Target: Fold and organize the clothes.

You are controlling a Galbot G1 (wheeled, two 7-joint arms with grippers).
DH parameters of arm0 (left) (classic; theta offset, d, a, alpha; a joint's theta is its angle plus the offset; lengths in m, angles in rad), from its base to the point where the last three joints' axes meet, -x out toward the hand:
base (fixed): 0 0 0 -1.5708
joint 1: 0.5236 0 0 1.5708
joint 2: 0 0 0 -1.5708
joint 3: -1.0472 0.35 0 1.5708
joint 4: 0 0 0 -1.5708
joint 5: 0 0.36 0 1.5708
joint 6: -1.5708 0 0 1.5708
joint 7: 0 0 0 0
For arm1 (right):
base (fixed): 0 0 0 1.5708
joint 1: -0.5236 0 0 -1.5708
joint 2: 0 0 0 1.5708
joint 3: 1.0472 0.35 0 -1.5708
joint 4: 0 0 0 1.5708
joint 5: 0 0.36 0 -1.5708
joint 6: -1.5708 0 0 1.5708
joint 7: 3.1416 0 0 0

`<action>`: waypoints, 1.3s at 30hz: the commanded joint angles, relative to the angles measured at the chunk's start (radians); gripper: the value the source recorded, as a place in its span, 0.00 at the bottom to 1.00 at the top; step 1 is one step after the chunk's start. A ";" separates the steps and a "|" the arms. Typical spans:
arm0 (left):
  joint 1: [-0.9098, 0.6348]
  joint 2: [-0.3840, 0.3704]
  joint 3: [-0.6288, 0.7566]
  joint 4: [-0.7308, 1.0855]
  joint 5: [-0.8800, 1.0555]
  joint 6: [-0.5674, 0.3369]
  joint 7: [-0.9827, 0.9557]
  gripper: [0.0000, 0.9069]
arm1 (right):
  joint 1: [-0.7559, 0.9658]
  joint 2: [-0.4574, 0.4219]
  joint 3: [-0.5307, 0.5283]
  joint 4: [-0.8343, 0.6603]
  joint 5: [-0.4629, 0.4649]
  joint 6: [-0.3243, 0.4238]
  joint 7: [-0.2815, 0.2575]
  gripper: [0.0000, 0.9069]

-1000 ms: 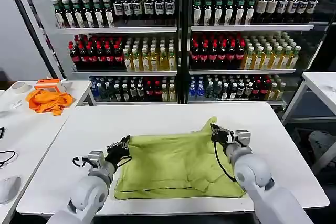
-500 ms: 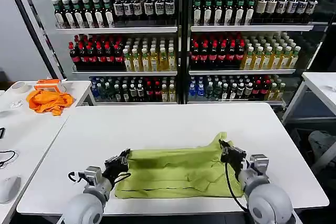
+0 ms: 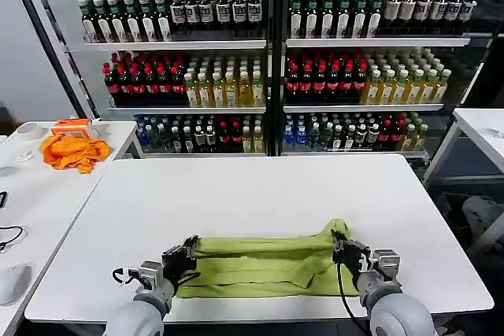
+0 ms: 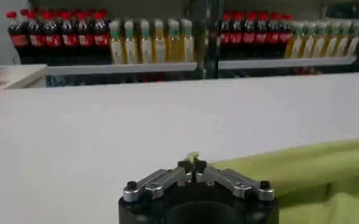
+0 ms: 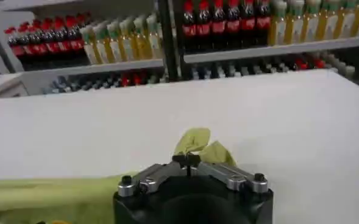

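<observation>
Both arms reach forward, low and near the body. The left hand (image 3: 186,255) and right hand (image 3: 341,248) are each pinched closed, level with each other.

The T-shirt (image 3: 260,264) is soft, matt cloth with wrinkles in it. The table (image 3: 252,186) is smooth, white and a bit shiny. The left gripper (image 4: 194,165) and right gripper (image 5: 187,159) have grey metal fingers on shiny black plastic. The bottles (image 3: 236,76) look glossy.
</observation>
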 commanded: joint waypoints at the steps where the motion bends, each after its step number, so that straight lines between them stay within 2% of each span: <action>1: -0.010 -0.029 0.004 0.058 0.056 -0.020 0.001 0.02 | -0.016 0.011 -0.003 -0.055 -0.012 0.008 -0.004 0.00; 4: -0.014 -0.032 0.004 0.064 0.065 -0.022 0.001 0.02 | -0.014 0.016 -0.013 -0.065 -0.025 0.001 -0.003 0.00; 5: -0.010 -0.033 0.003 0.063 0.066 -0.022 0.003 0.03 | -0.014 0.018 -0.014 -0.066 -0.028 -0.003 -0.003 0.30; 6: -0.007 -0.034 0.002 0.062 0.068 -0.021 0.004 0.38 | -0.014 0.020 -0.015 -0.067 -0.031 -0.006 -0.005 1.00; 8: 0.004 -0.040 -0.002 0.057 0.072 -0.021 0.003 1.00 | -0.015 0.025 -0.014 -0.066 -0.040 0.000 -0.008 1.00; 11: 0.021 -0.051 -0.011 0.035 0.075 -0.027 -0.006 1.00 | -0.027 0.028 -0.014 -0.055 -0.071 0.075 -0.009 1.00; 13: 0.034 -0.057 -0.020 0.015 0.084 -0.032 -0.012 1.00 | -0.041 0.024 -0.009 -0.040 -0.124 0.121 -0.027 1.00; 16: 0.070 -0.093 -0.053 -0.025 0.093 -0.053 -0.047 1.00 | -0.067 0.025 0.016 -0.009 -0.124 0.147 -0.031 1.00; 26: 0.190 -0.246 -0.074 -0.070 0.107 -0.199 -0.098 1.00 | -0.146 0.027 0.050 0.003 -0.191 0.207 -0.052 1.00; 32: 0.191 -0.311 -0.061 -0.011 0.141 -0.227 -0.110 1.00 | -0.158 0.031 0.048 0.000 -0.190 0.218 -0.054 1.00; 39: 0.198 -0.343 -0.049 -0.007 0.151 -0.213 -0.119 1.00 | -0.159 0.022 0.049 -0.008 -0.180 0.229 -0.054 1.00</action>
